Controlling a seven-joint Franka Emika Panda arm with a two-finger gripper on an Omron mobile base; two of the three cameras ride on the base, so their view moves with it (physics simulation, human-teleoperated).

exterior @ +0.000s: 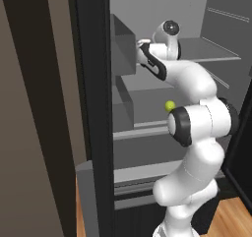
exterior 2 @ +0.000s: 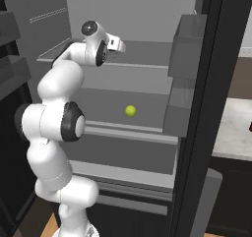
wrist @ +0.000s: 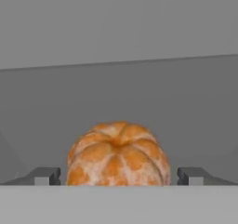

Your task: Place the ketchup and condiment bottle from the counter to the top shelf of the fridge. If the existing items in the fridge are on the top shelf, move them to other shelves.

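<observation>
Step in hand: clearing the grey top shelf of the fridge. The two-finger gripper stands fully spread, holding nothing, its dark fingertips flanking a peeled orange tangerine on that shelf, apparently without contact. A small yellow-green ball sits on the shelf below. Next move: close on the tangerine, lift, lower it. Ketchup and condiment bottle: location cannot be told.
</observation>
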